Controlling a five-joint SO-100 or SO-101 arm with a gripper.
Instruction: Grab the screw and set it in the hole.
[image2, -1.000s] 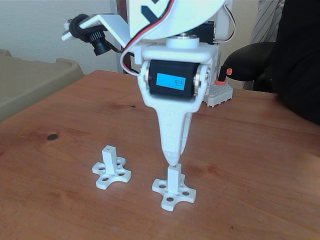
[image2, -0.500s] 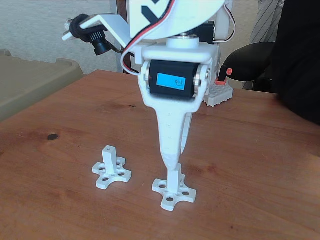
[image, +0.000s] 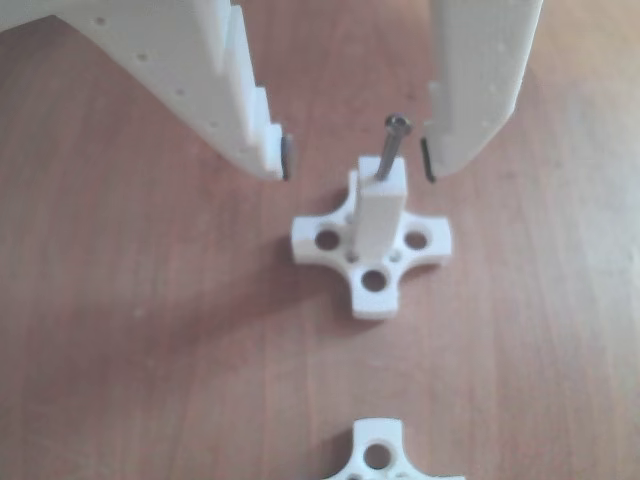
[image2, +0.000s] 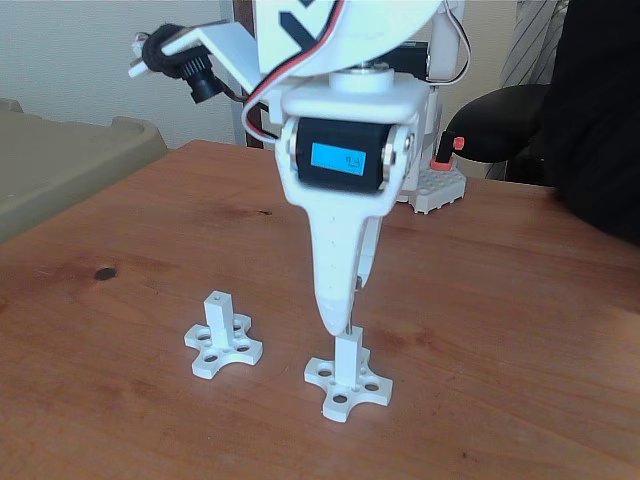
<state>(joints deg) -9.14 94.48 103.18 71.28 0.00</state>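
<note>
- Between the spread fingers, in the other view, the screw stands in the hole at the top of a white post; neither dark pad touches it, and there is clear gap on both sides
- Shank down, rounded head up, the screw leans slightly; how deep it sits I cannot tell
- As a thing to handle, I judge it light, stiff and slippery: thin bare metal that would roll or twist between hard pads. The safest hold would be across the shank just under the head, but seated as it is, a nudge from either finger could tip it out
- Its cross-shaped base rests flat on the wooden counter; it looks like light plastic and might slide if bumped
- A second, like base shows at the bottom edge of the other view; in the fixed view that fixture stands apart to the left, its post bare
- Against the earlier fixed pictures, the finger tips were down on the post top; now they sit a little higher, and a short dark sliver of screw shows between them and the post
</note>
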